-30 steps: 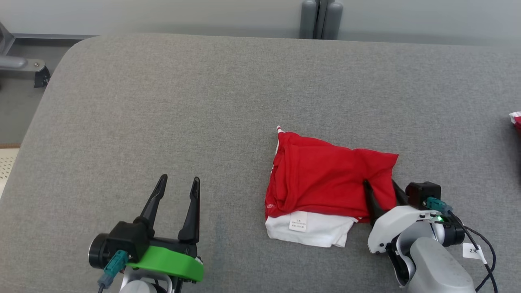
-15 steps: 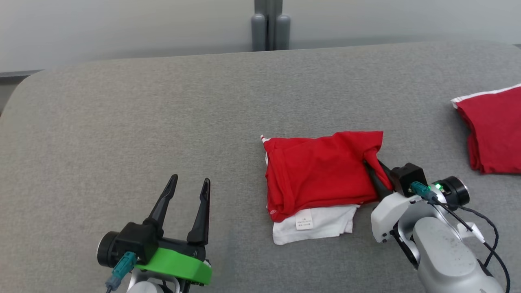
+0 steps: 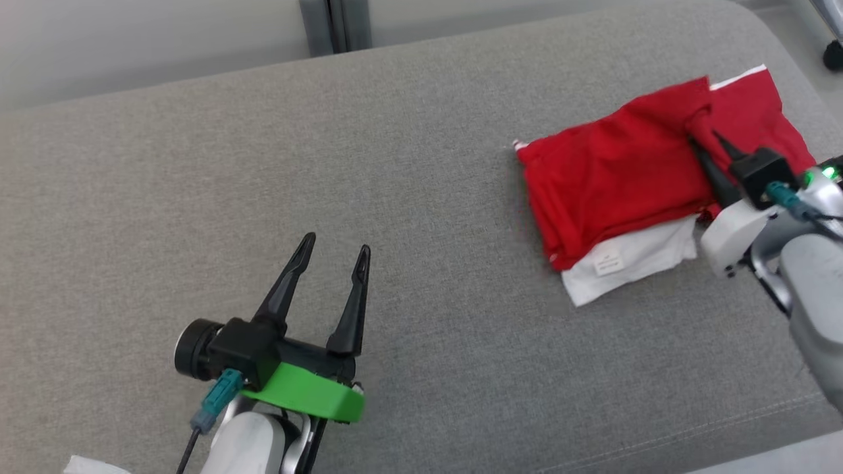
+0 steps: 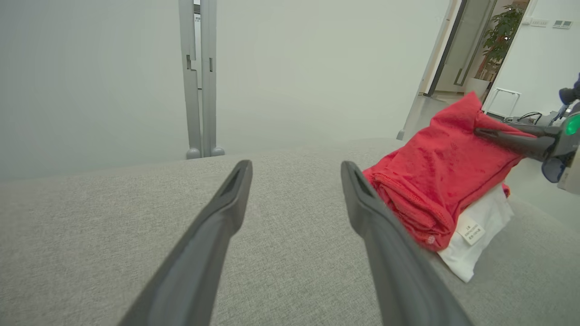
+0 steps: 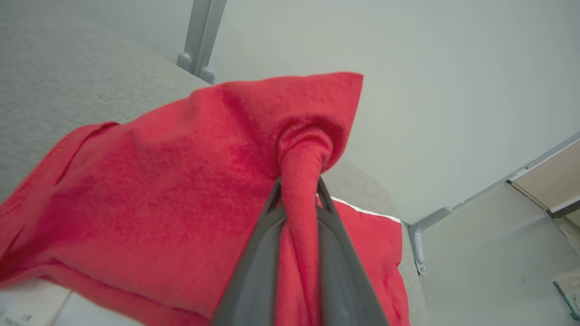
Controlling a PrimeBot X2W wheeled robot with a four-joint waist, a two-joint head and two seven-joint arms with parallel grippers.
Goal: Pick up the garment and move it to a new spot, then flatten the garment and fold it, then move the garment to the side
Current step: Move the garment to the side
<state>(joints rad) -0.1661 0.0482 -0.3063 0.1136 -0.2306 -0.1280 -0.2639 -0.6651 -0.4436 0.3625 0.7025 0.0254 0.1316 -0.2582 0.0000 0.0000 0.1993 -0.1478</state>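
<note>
The grey fabric-covered tabletop (image 3: 263, 164) carried the folded red garment (image 3: 612, 178) near its far right end. A white layer with a label (image 3: 607, 264) poked out beneath it, and its right edge met a second red piece (image 3: 757, 112). This looked like the last step, shifting the garment aside. It was best done low and slowly, so a one-corner pull would not spill the fold open. The right pincer (image 3: 703, 138) was nearly closed, pinching a bunched ridge of red cloth at the garment's right edge. The left pincer (image 3: 336, 243) stood spread wide and empty over bare tabletop.
</note>
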